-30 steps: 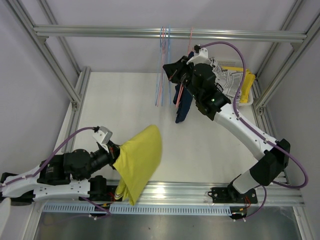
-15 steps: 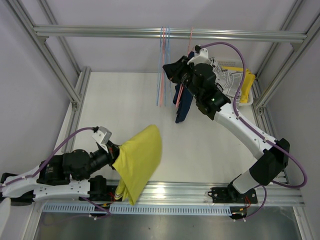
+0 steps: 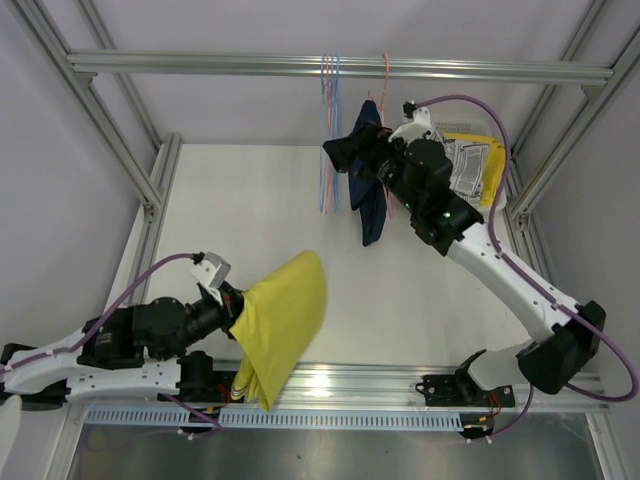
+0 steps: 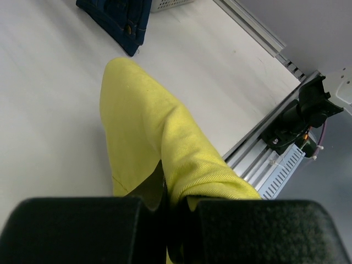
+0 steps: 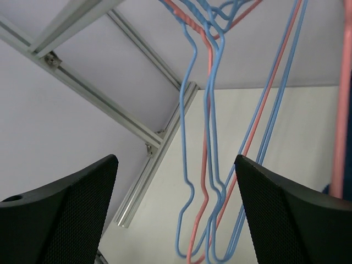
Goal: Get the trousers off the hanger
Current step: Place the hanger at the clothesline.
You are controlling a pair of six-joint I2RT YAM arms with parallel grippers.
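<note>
The left hand (image 4: 170, 212) is pressed together on a fold of the yellow trousers (image 3: 282, 325), which hang from it in a bunched drape over the near part of the tabletop (image 3: 240, 210), free of any hanger. The right hand (image 5: 176, 159) is up near the rail (image 3: 200, 65), its fingers spread wide and holding nothing. The empty hangers (image 3: 327, 150), blue and pink wire, show between those fingers, though it is hard to say whether they sit inside the gap or beyond it. Just beside that hand, the navy trousers (image 3: 372, 215) hang from the pink hanger (image 3: 385, 75), their lower end clear of the tabletop. The black-and-white print trousers (image 3: 466, 165) lie at the far right corner.
</note>
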